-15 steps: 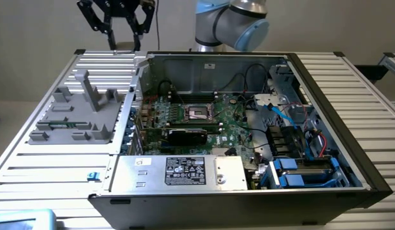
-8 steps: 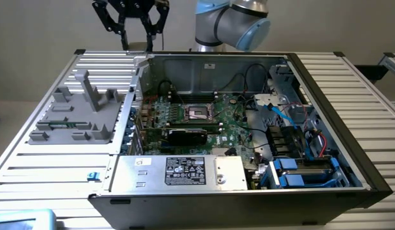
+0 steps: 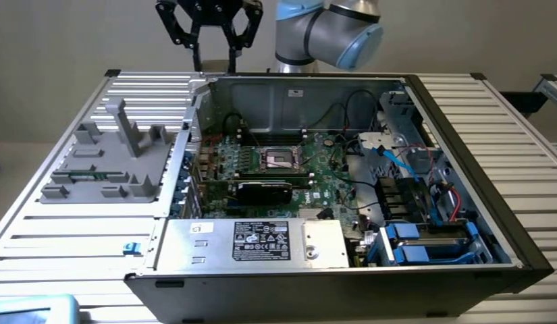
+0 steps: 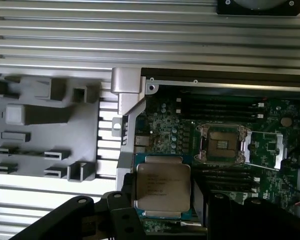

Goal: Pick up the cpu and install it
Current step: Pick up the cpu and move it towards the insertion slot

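Exterior view, left to right: grey tray (image 3: 102, 165) on the slatted tabletop (image 3: 71, 236); gripper (image 3: 215, 61) raised above the rear wall of the open case (image 3: 350, 290); empty socket (image 3: 283, 158) on the motherboard. Wrist view: the cpu (image 4: 162, 187), silver top toward the camera, is clamped by its edges between widely spread fingers (image 4: 120, 215), apart from the socket.
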Tool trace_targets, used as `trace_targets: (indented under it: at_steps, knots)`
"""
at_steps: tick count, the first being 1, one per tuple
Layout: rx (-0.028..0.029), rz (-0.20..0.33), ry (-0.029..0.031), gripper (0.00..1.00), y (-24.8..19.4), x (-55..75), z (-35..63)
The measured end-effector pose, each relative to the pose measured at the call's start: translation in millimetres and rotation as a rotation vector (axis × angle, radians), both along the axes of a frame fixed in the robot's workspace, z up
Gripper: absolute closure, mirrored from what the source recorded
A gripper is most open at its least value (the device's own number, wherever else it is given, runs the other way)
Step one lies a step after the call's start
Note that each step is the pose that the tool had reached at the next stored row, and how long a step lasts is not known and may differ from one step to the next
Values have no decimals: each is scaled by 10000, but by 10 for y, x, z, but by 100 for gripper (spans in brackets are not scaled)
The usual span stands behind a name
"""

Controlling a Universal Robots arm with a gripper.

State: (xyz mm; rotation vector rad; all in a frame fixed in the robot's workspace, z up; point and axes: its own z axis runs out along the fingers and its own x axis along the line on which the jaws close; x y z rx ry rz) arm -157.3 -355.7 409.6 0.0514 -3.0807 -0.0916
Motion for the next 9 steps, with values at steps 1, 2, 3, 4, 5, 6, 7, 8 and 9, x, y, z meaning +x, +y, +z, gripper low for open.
trace_targets:
  at_steps: [1, 2, 3, 4, 5, 6, 7, 8, 9]
  knots:
    - [1, 0, -1, 46, 0, 41, -1]
    - [0, 0, -1, 46, -1, 77, -1]
    - [1, 0, -1, 46, -1, 113, -2]
    - [1, 0, -1, 46, -2, 149, -2]
    - [0, 0, -1, 46, -2, 186, -3]
    - [0, 0, 0, 46, -2, 220, -3]
    - [0, 0, -1, 46, -3, 254, -4]
    - [0, 0, -2, 46, -3, 289, -5]
    - [0, 0, -2, 46, -3, 328, -7]
